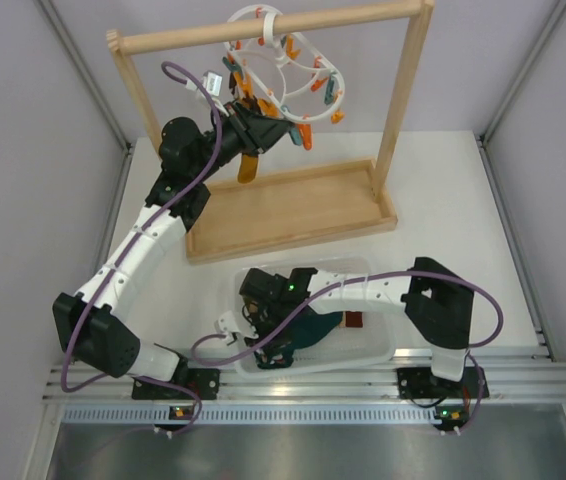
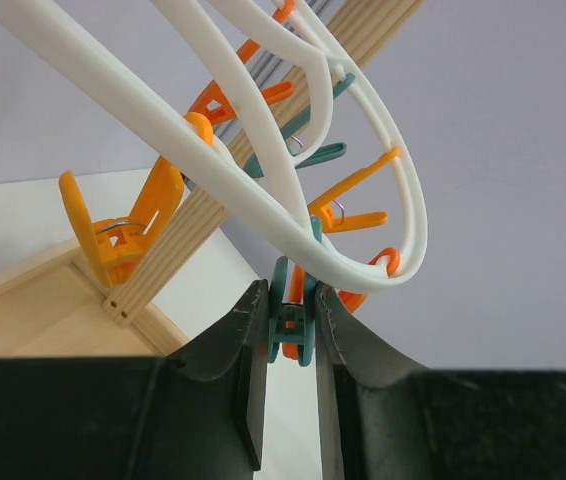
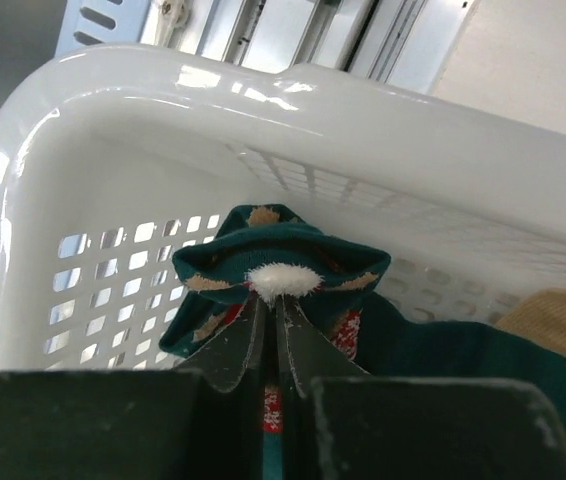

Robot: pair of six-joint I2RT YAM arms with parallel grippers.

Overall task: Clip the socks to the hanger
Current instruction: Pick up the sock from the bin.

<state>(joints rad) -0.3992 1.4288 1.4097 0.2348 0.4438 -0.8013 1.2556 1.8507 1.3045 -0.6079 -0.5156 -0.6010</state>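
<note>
– Over at the left, what is the left hand (image 1: 266, 133) doing?

– It is raised to the hanger (image 1: 285, 62), which hangs by its hook from the top bar of the wooden rail frame (image 1: 293, 205) at the back of the bench (image 1: 463, 220). From the wrist view, the left hand (image 2: 288, 300) is clenched on a teal clip (image 2: 291, 325) dangling under the white ring (image 2: 263, 170), with one finger on each side of it.

– Anything else around that clip?

– Orange clips (image 2: 123, 235) hang from the ring to either side. From above, a brownish strip (image 1: 250, 168) hangs just below the hand; I cannot tell what it is.

– And further right?

– A white basket (image 1: 373, 348) sits at the near edge, in front of the frame's tray. The right hand (image 1: 273, 350) reaches down into its left end.

– Is it holding something?

– Yes. The wrist view shows the right hand (image 3: 273, 300) pinched shut on a dark teal sock (image 3: 283, 250), grasping it at a fold beside a small white tuft (image 3: 281, 280). The sock is inside the basket (image 3: 263, 100), bunched up around the fingertips, and more teal fabric spreads away to the right.

– Anything beside it?

– A tan piece of fabric (image 3: 553, 315) lies at the right edge of that view, touching the teal. From above, a reddish-brown bit (image 1: 353, 321) shows in the basket beyond the sock (image 1: 315, 326).
</note>
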